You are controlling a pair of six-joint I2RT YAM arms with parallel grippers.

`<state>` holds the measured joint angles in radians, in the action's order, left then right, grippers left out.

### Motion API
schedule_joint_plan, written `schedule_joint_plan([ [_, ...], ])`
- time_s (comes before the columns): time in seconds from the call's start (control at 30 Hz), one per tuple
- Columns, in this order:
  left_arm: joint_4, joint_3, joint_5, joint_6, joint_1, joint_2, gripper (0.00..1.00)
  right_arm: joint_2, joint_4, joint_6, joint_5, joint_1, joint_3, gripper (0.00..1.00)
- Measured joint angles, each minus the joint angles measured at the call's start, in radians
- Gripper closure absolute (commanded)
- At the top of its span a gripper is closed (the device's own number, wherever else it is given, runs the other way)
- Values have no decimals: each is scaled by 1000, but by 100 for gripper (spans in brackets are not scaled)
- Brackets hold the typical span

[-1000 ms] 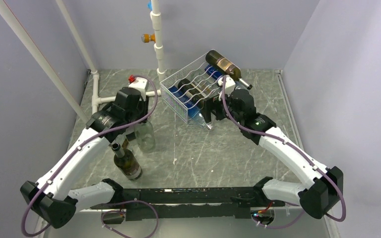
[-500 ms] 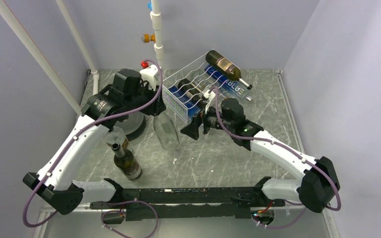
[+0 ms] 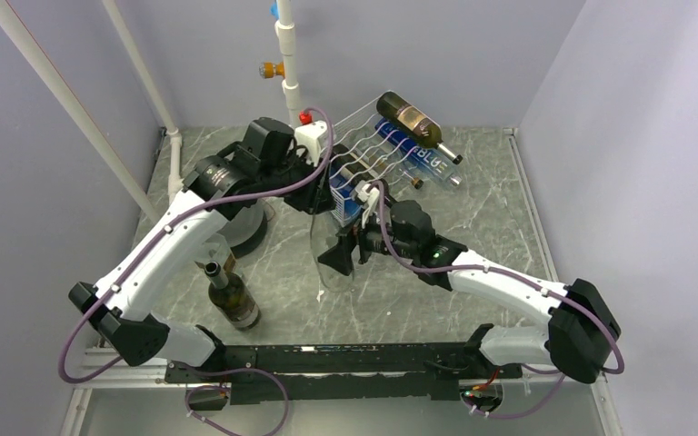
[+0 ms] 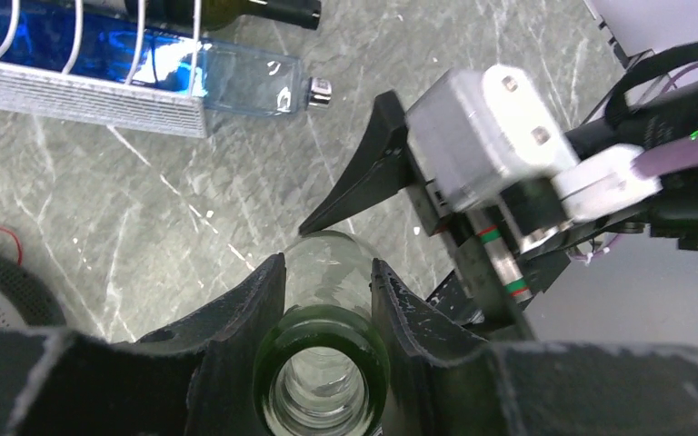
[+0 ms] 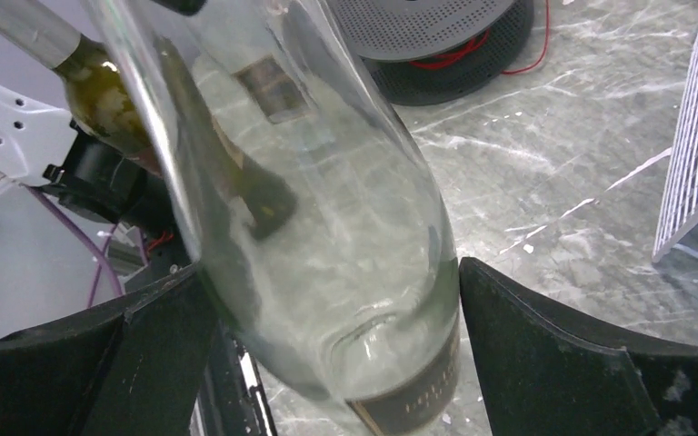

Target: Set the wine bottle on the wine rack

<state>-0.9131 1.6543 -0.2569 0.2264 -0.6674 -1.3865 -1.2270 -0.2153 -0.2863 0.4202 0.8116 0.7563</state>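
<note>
Hanging clear glass wine bottle (image 5: 327,227), dark label (image 5: 407,404) near base

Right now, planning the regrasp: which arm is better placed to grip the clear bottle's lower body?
Right. The right end effector, open, straddles the clear bottle near its base, a finger on either side. The left end effector is shut on the neck, holding it up.

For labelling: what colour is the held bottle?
Clear glass bottle, best in right wrist view.
</note>
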Motion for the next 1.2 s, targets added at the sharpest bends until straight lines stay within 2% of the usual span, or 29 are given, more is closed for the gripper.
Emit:
schedule_joint_plan([
  [0.13,-4,39,-6,0,-26,-27,100,-10,-34,2,-84,42,-17,0],
  [0.2,-9,50,-6,0,-39,-36,100,-12,-61,-6,-131,64,-37,8],
  [0.23,-11,52,-6,1,-43,-40,100,-13,-74,-11,-154,72,-48,20],
  [0.3,-14,58,-3,0,-51,-50,98,-11,-95,-9,-181,83,-64,69],
  [0.33,-16,64,-3,0,-53,-59,85,-9,-105,-5,-190,89,-70,93],
  [0.37,-16,72,-8,1,-53,-69,69,-6,-115,-18,-194,94,-76,100],
  [0.4,-23,82,-10,3,-53,-79,52,-3,-118,-31,-201,97,-80,100],
  [0.47,-22,91,-10,5,-55,-89,7,2,-123,-43,-209,94,-87,100],
  [0.5,-18,97,-5,0,-55,-92,1,6,-128,-71,-227,94,-95,100],
  [0.67,31,142,-14,20,-51,-72,0,42,-109,-143,-290,84,-151,100],
  [0.8,98,124,19,-8,-56,11,0,98,-32,-206,-344,83,-158,100],
  [1.03,375,-152,81,-84,-56,288,1,264,78,-338,-473,27,-126,100],
  [1.2,547,-315,35,-132,-56,349,0,323,88,-439,-519,-64,-84,100],
])
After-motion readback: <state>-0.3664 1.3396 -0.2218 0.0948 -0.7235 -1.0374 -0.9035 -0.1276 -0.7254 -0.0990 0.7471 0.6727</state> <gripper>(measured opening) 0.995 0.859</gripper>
